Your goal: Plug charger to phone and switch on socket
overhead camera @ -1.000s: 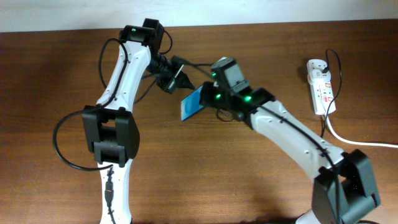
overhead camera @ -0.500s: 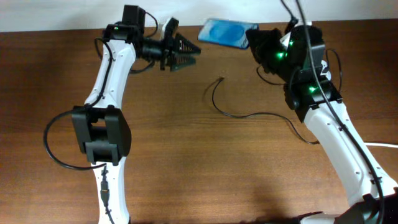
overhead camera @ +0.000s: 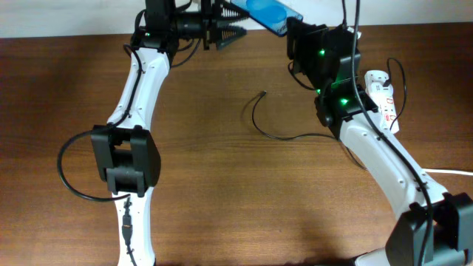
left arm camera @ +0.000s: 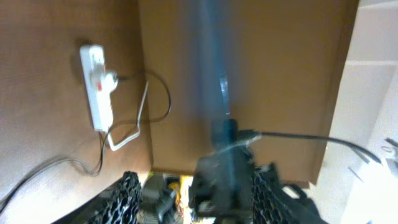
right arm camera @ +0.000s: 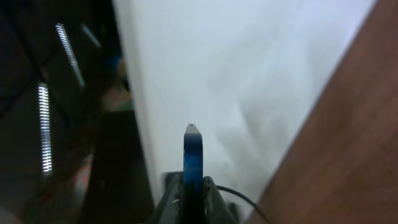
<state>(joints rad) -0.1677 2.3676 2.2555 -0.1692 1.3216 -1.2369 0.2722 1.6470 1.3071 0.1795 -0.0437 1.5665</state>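
phone point(overhead camera: 272, 15) is up off the table point(overhead camera: 214, 199) at the far edge, pinched by one end in my right gripper point(overhead camera: 293, 29); the right wrist view shows it edge-on between the closed fingers. left gripper point(overhead camera: 235, 33) hovers just beside it, spread wide with nothing in it. charger point(overhead camera: 281, 136) lies loose on the wood, its tip well apart from both grippers, so no one has the plug yet.

my worries: a grip on one end of a slick phone held this high could slip or let it swing, and a fall would hit hard. the open left fingers are close enough to knock it if i move carelessly. socket point(overhead camera: 383, 103) sits partly under the right arm, so a sweep there may snag the cord.
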